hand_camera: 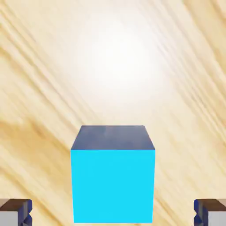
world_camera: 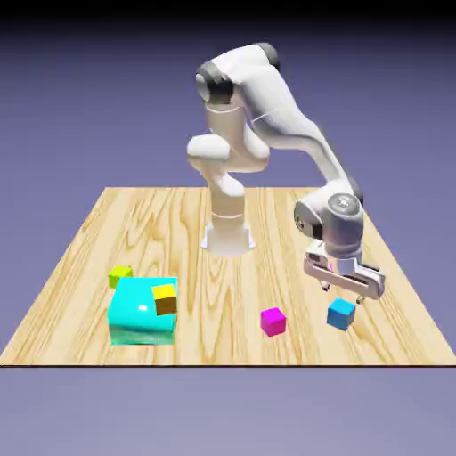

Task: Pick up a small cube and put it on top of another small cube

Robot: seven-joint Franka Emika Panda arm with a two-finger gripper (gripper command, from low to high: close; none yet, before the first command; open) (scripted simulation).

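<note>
The white robot's two-finger gripper (world_camera: 343, 293) was spread wide above the small, bright blue cube (world_camera: 340, 313) on the wooden table (world_camera: 223, 343); it looked light, stiff and easy to pinch by two opposite flat sides.

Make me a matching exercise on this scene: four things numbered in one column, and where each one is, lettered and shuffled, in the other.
Things:
1. blue cube
2. magenta cube
3. gripper
4. large turquoise block

Places and states:
A. on the table, between the turquoise block and the blue cube in the exterior view
B. near the table's front edge, at the exterior view's left
C. under the fingertips, not gripped
D. open, above a cube

Right pairs: 1-C; 2-A; 3-D; 4-B
</note>
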